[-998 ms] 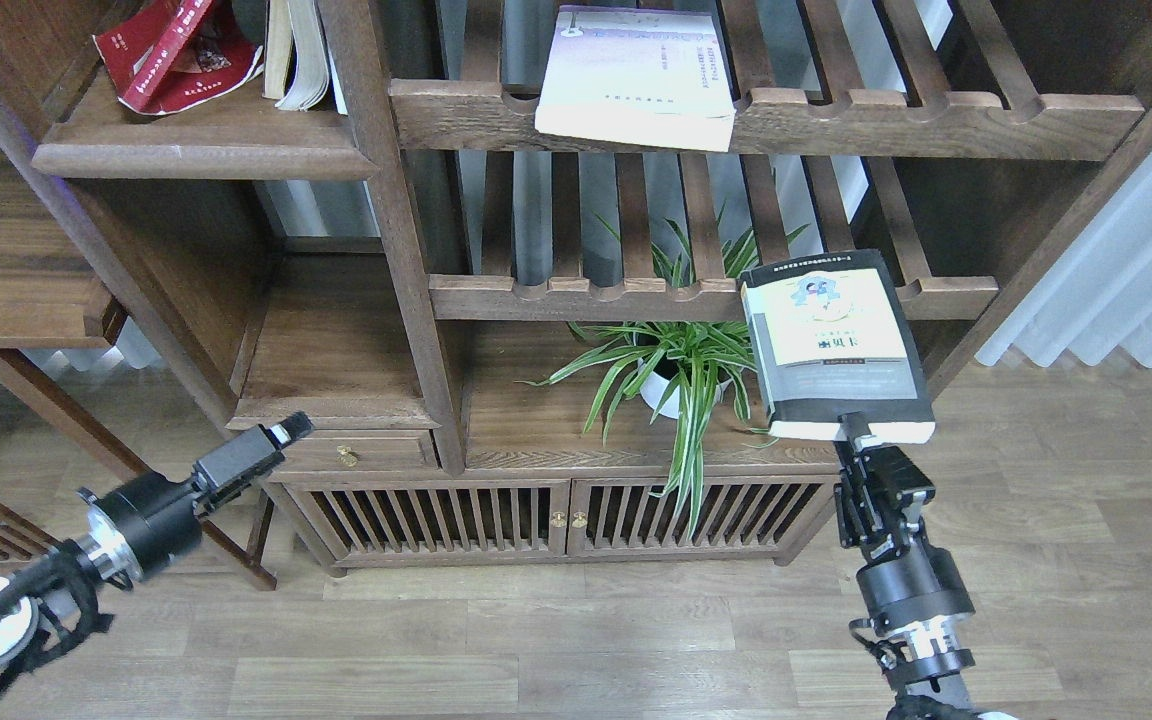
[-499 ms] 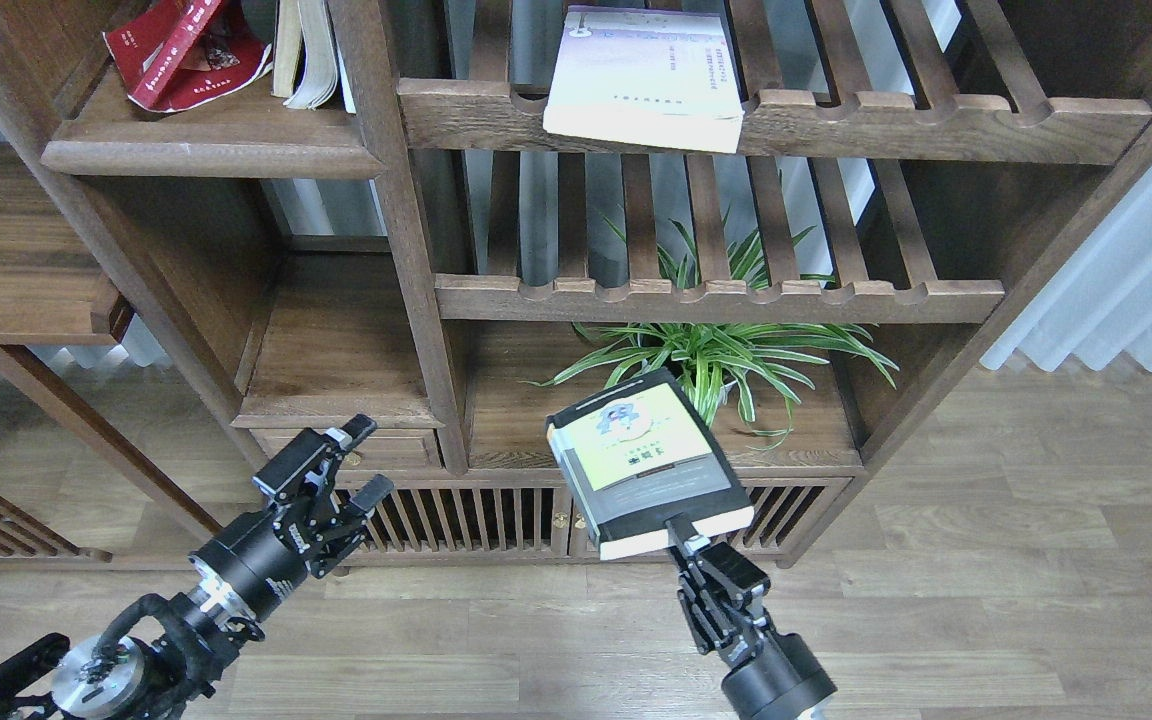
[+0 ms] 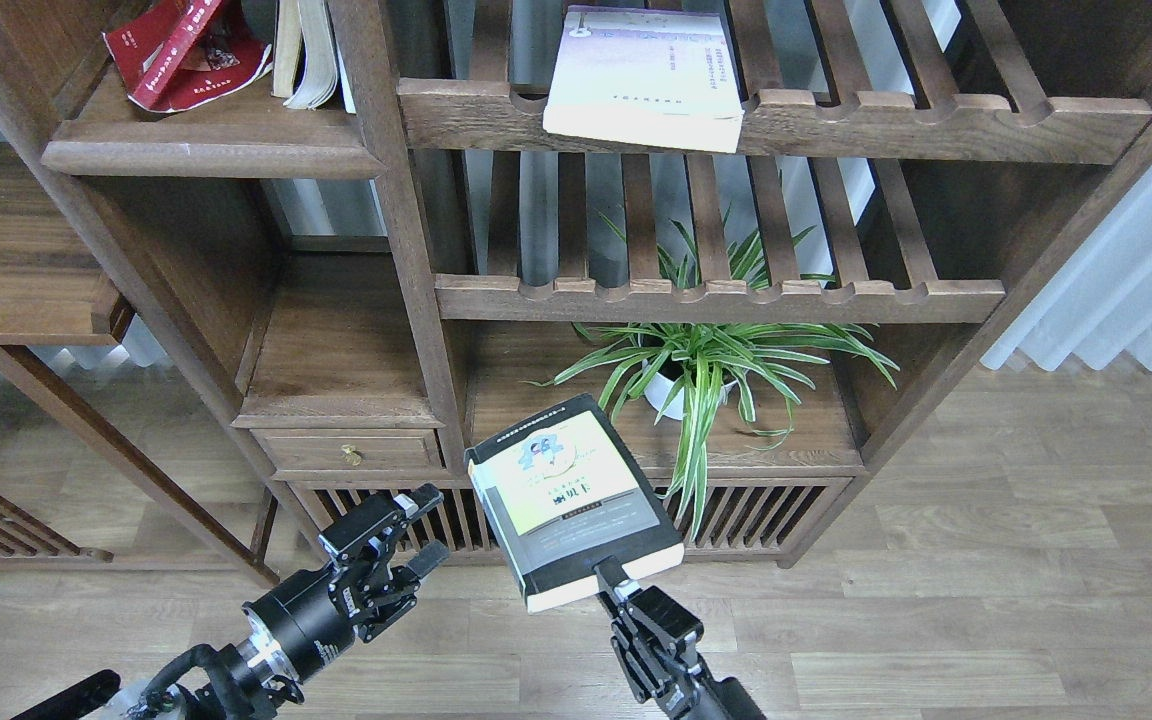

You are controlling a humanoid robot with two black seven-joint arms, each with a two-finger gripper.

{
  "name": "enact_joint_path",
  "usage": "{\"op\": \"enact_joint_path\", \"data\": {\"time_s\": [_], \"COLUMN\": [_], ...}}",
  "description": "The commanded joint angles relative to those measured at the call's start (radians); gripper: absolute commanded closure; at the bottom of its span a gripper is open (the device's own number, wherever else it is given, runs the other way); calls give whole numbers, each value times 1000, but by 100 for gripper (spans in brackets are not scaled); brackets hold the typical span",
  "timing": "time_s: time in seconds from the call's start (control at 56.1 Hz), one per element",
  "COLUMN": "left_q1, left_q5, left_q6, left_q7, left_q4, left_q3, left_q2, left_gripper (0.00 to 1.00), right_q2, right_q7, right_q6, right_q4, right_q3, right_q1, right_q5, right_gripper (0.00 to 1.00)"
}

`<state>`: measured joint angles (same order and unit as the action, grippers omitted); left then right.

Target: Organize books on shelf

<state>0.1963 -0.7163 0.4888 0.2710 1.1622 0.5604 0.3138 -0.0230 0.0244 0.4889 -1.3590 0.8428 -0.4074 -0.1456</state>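
Observation:
My right gripper (image 3: 608, 580) is shut on the near edge of the thick black-edged yellow-green and grey book (image 3: 571, 495) and holds it in the air in front of the low cabinet. My left gripper (image 3: 416, 528) is open and empty, just left of that book. The red paperback (image 3: 181, 50) lies tilted on the solid dark-brown shelf (image 3: 206, 150) at the top left. The pale lavender-white paperback (image 3: 648, 75) lies flat on the upper slatted rack (image 3: 936, 120).
A cream-edged book (image 3: 304, 55) stands beside the red one. A potted spider plant (image 3: 701, 370) sits on the cabinet top behind the held book. A second slatted rack (image 3: 716, 295) is below the upper one. A post (image 3: 406, 240) divides the unit. A curtain (image 3: 1126, 290) hangs at right.
My right gripper has carried the black-edged book down and left, from beside the lower rack to in front of the cabinet. My left gripper has moved right towards it and now shows open.

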Motion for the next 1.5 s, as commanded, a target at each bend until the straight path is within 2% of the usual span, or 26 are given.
{"op": "enact_joint_path", "data": {"time_s": [0.0,0.125,0.356,0.517,0.731,0.749,0.784,0.98,1.016,1.034,1.051,1.087,1.123,1.23,1.479], "left_q1": [6,14,15,17,17,17,17,12,12,14,15,18,23,57,89], "left_q5": [1,3,6,6,3,1,-2,-5,-3,-2,0,3,5,6,72], "left_q6": [0,0,0,0,0,0,0,0,0,0,0,0,0,0,0], "left_q7": [-29,-30,-29,-27,-32,-32,-35,-35,-32,-27,-26,-24,-22,-22,-16], "left_q4": [-6,-9,-10,-22,-53,-62,-70,-68,-67,-61,-59,-55,-53,-53,-58], "left_q3": [-28,-48,-63,-70,-86,-86,-86,-99,-97,-79,-76,-68,-60,-45,50], "left_q2": [-1,-2,-2,-10,-24,-24,-27,-15,-10,-2,2,8,14,44,171], "left_gripper": [36,41,42,48,75,84,91,97,97,98,99,99,99,99,99], "right_q2": [-6,-9,-12,-12,-17,-17,-18,-20,-20,-20,-20,-21,-21,-21,-20], "right_q7": [0,0,0,-1,-1,-1,-1,-1,-1,-9,-12,-15,-15,-15,-14], "right_q6": [0,0,0,0,0,0,0,0,0,0,0,0,0,0,0], "right_q4": [0,0,0,0,1,1,1,6,8,11,14,21,24,35,69], "right_q3": [-4,-5,-25,-24,-24,-24,-24,-24,-24,-27,-27,-28,-28,-24,-4], "right_q1": [-14,-24,-27,-28,-34,-36,-36,-41,-41,-41,-41,-41,-41,-41,-28], "right_q5": [21,40,54,55,58,58,58,63,64,72,83,103,121,135,130], "right_gripper": [97,97,97,97,96,96,95,93,89,65,49,26,15,1,1]}}
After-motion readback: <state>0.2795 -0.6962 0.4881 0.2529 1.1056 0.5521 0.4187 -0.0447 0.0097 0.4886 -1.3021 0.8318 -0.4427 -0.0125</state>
